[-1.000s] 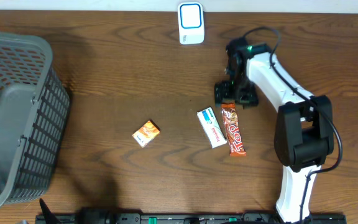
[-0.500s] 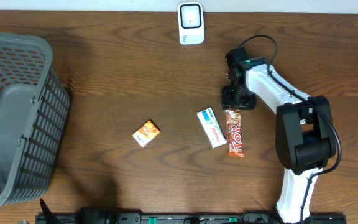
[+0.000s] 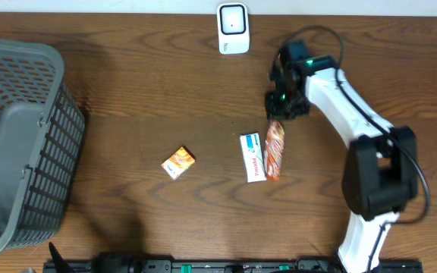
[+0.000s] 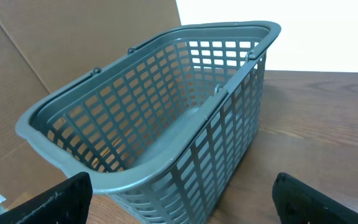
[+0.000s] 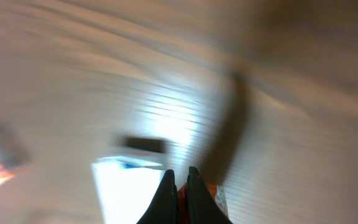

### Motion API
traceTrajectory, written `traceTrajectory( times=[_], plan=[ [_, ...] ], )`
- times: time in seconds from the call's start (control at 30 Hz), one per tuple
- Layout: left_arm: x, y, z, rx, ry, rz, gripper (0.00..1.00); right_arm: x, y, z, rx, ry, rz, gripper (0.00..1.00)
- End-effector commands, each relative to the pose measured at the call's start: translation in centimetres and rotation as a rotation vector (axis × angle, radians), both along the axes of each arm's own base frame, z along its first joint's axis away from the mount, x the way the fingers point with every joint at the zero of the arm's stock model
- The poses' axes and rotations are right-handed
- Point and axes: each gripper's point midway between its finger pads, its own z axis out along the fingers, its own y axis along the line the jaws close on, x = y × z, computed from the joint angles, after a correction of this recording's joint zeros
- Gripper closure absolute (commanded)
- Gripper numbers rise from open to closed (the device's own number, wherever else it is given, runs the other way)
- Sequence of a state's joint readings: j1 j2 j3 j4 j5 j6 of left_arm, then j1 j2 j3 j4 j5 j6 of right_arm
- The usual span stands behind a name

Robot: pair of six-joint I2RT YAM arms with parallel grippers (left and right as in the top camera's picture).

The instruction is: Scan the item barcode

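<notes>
Clearly, the right fingers [image 5: 168, 198] are clamped together on the upper end of the candy bar [image 3: 275, 152].

Tilted candy bar [image 3: 274, 154] pinched by right end effector [image 3: 280, 119], white box [image 3: 253, 158] alongside, scanner [image 3: 233, 28] beyond

No wording can be read anywhere.

Overhead view:
- Candy bar [image 3: 275, 151]: red-orange wrapper with white lettering along it. Only shapes show; it cannot be read.
- White box [image 3: 253, 157], just beside the bar at its 9 o'clock: blue patch at the 12 o'clock end and a thin reddish line of print down the long face, too small to make out.
- Orange packet [image 3: 178, 162], further out at 9 o'clock: pale mark on its face, unreadable.
- Scanner [image 3: 233, 28], at the table's 12 o'clock edge: blue-ringed window, nothing legible.

Right wrist view: blurred, and the box print is smeared.

Left wrist view: basket [image 4: 166, 118], nothing readable on it.
</notes>
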State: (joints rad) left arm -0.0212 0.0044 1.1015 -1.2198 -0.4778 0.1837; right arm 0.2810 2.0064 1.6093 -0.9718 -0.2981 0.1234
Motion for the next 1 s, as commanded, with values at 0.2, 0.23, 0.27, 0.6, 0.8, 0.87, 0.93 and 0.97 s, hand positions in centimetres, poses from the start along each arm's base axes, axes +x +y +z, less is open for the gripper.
traceTrajectory(
  times=[0.2, 0.23, 0.27, 0.6, 0.8, 0.87, 0.93, 0.97],
  plan=[
    [-0.1, 0.1, 0.1, -0.001, -0.005, 0.01, 0.07, -3.3, 8.7, 10.7, 0.632, -0.302, 0.583, 0.99],
    [-0.1, 0.1, 0.1, -0.001, -0.005, 0.01, 0.07, -3.3, 9.0, 10.6, 0.655, -0.322, 0.598, 0.99],
    [-0.1, 0.1, 0.1, -0.001, -0.005, 0.01, 0.07, -3.2, 9.2, 10.5, 0.679, -0.34, 0.607, 0.99],
    [-0.1, 0.1, 0.0, -0.001, -0.003, 0.01, 0.07, -3.1, 10.2, 7.5, 0.802, -0.526, 0.7, 0.99],
    [-0.2, 0.1, -0.1, -0.001, 0.003, 0.01, 0.07, -1.4, 8.1, 6.0, 0.737, -0.578, 0.653, 0.99],
    [-0.2, 0.1, -0.1, -0.001, 0.003, 0.01, 0.07, -0.7, 6.9, 5.4, 0.696, -0.573, 0.615, 0.99],
    [-0.2, 0.1, -0.1, -0.001, 0.003, 0.01, 0.07, 0.1, 5.6, 4.6, 0.646, -0.566, 0.574, 0.99],
    [-0.2, 0.1, -0.1, -0.001, 0.003, 0.01, 0.07, 0.4, 4.9, 4.1, 0.622, -0.565, 0.56, 0.99]
  ],
)
